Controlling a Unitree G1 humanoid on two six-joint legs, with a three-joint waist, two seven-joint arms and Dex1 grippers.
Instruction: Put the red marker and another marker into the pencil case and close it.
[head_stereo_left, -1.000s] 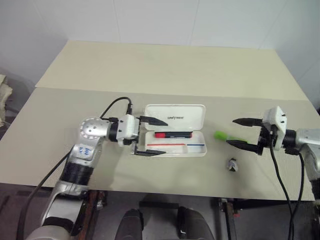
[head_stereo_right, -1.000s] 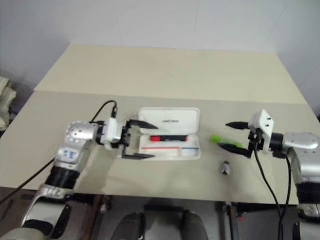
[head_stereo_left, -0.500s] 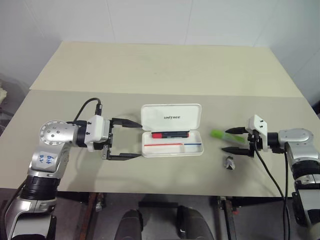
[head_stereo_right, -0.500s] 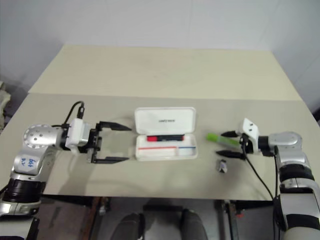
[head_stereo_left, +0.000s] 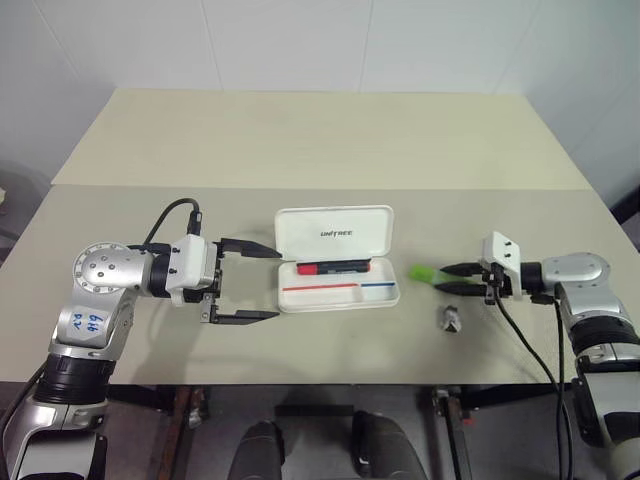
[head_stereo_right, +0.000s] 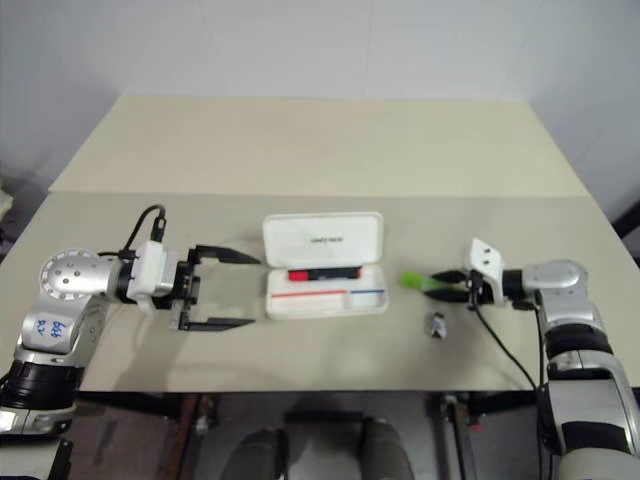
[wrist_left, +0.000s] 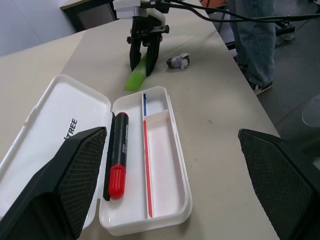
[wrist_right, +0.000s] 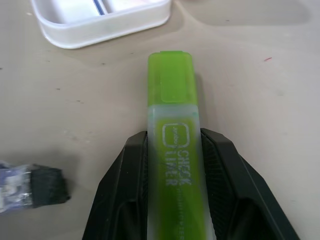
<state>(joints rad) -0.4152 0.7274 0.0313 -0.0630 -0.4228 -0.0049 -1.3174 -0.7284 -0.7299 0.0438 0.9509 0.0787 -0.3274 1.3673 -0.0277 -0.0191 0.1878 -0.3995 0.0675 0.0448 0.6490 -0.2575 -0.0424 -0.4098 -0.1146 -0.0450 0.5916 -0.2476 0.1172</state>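
1. A white rectangular hard plastic pencil case (head_stereo_left: 338, 282) with rounded corners is seen lying open near the middle of the beige table (head_stereo_left: 300, 140), its hinged lid, lettered "UNITREE", laid back flat toward the far side.
2. A slim red marker (head_stereo_left: 334, 267) with a black barrel and red end is seen lying inside the case's tray, along the edge nearest the lid; a thin red and blue stripe runs along the tray beside it.
3. A short, stubby lime-green marker (wrist_right: 174, 130) is found on the table to the right of the case, apart from it, its cap end pointing toward the case.
4. The right gripper (head_stereo_left: 456, 277) is seen with its two black fingers (wrist_right: 122, 185) pressed against both sides of the green marker's barrel, clamped on it; the marker appears to rest on the table.
5. The left gripper (head_stereo_left: 252, 283) is held just left of the case, its fingers spread wide apart with nothing between them.
6. A small dark grey lump (head_stereo_left: 450, 320) lies on the table near the right gripper, toward the near edge.
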